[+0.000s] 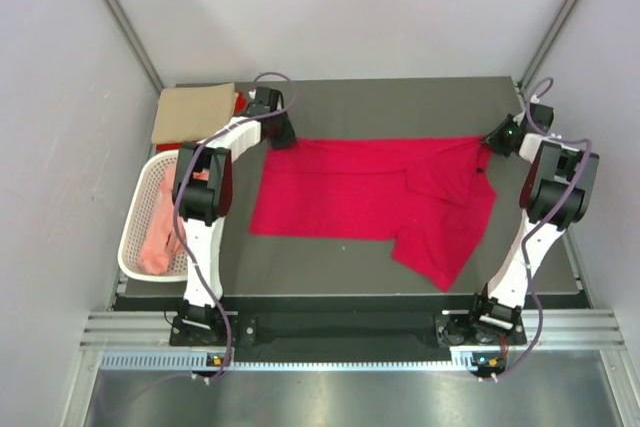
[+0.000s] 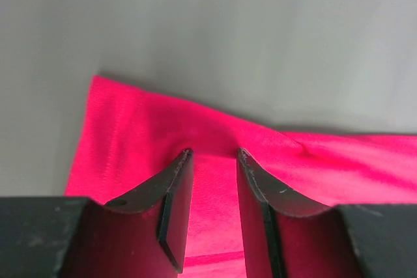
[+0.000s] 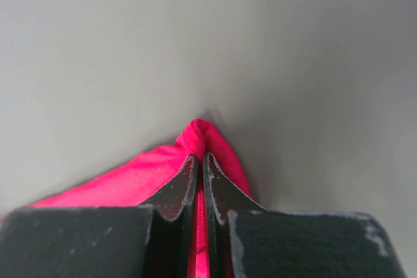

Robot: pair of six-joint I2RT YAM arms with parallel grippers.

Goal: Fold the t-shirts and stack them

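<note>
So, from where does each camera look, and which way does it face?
Top: above and behind, facing down at the table; both arms and the shirt show.
Left wrist: faces along the open left gripper onto a shirt corner.
Right wrist: faces along the right gripper, shut on a shirt fold.
All three share the shirt.

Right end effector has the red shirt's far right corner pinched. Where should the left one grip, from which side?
Grip the red shirt near its far left corner, where the left end effector sits with fingers apart over the cloth. Come straight down from above: the corner lies flat with a slight ridge between the fingers, so closing there probably mirrors the right end effector's pinch.
</note>
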